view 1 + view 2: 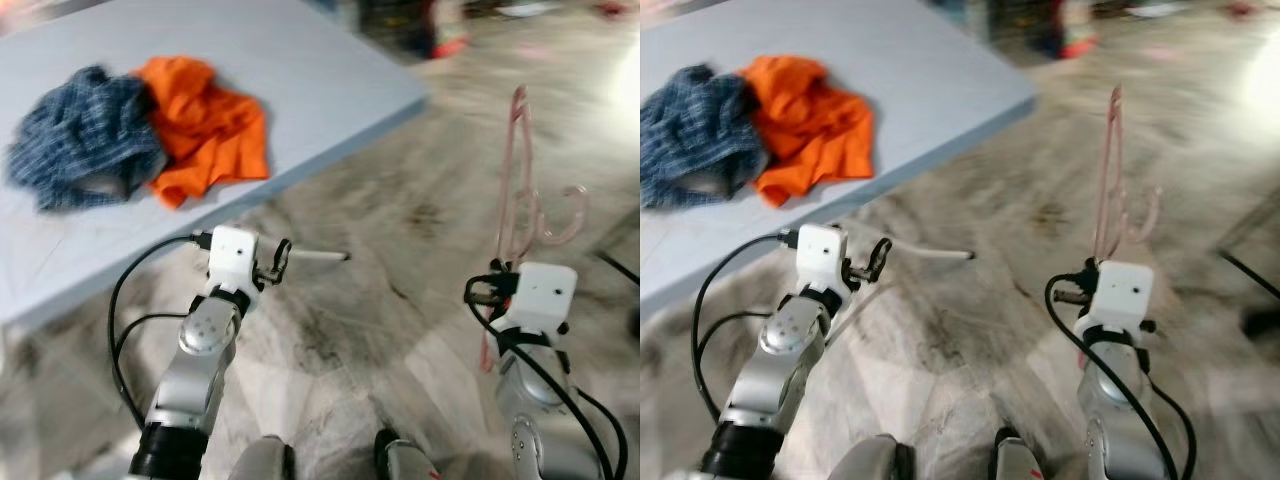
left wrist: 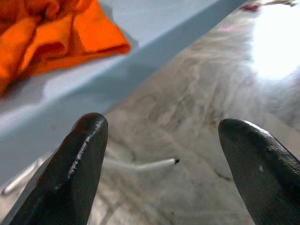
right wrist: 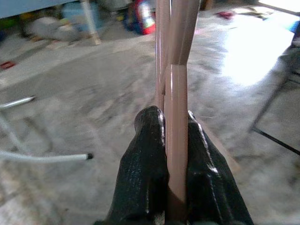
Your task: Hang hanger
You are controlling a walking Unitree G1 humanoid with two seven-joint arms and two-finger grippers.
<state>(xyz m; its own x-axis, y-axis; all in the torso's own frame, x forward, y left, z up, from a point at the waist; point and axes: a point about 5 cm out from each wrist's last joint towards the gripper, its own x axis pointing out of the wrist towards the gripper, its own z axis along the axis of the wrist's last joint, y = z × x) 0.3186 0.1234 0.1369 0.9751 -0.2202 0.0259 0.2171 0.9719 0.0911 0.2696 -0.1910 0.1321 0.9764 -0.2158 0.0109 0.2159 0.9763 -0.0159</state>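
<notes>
A pink plastic hanger (image 1: 517, 190) stands upright on the right, over the marble floor, its hook (image 1: 568, 218) curling to the right. My right gripper (image 3: 176, 136) is shut on the hanger's lower bar (image 3: 177, 122), its black fingers (image 3: 150, 154) pinching it from both sides. The right wrist block (image 1: 540, 295) sits just below the hanger. My left gripper (image 2: 161, 140) is open and holds nothing, beside the blue-grey table's edge (image 1: 330, 140).
On the table lie an orange garment (image 1: 205, 125) and a blue checked garment (image 1: 85, 135). A thin white rod (image 1: 315, 257) juts out below the table edge. Blurred clutter (image 3: 140, 18) lies on the floor far off. Dark metal legs (image 3: 274, 117) stand at the right.
</notes>
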